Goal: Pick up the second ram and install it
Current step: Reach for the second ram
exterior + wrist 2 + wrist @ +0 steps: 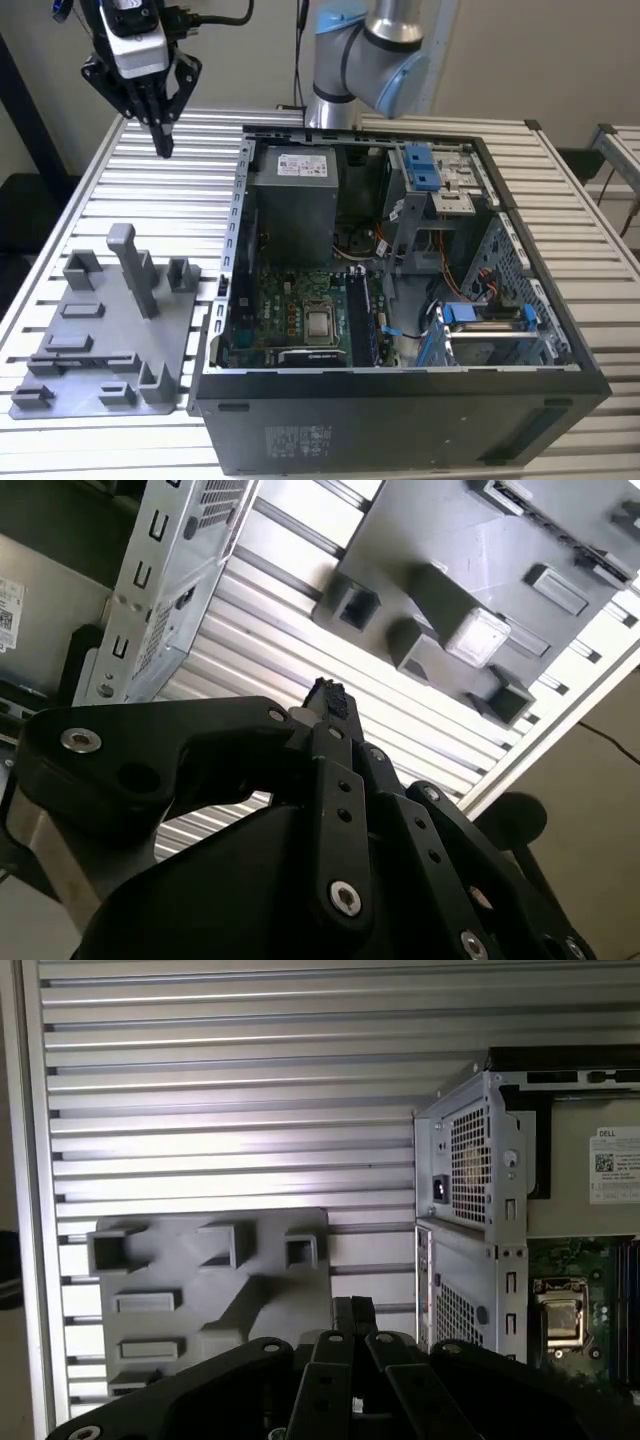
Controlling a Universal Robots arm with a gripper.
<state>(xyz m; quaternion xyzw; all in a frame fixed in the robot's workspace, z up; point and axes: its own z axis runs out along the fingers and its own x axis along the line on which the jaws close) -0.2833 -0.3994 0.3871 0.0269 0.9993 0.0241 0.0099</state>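
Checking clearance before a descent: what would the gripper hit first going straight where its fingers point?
The gripper would probably meet the bare slatted table, between the grey tray and the computer case; depth is unclear, so the tray's edge is possible.

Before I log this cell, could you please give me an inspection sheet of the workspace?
Surface: slatted metal table bearing a grey tray and an open computer case.
Job's things: no memory stick on the tray; motherboard slots too dark to judge.
Clutter: nothing seen.
Grippers: gripper shut, empty, above bare table apart from the tray.
Cables: wires inside the case; black cable above the gripper.
Surroundings: plain wall.
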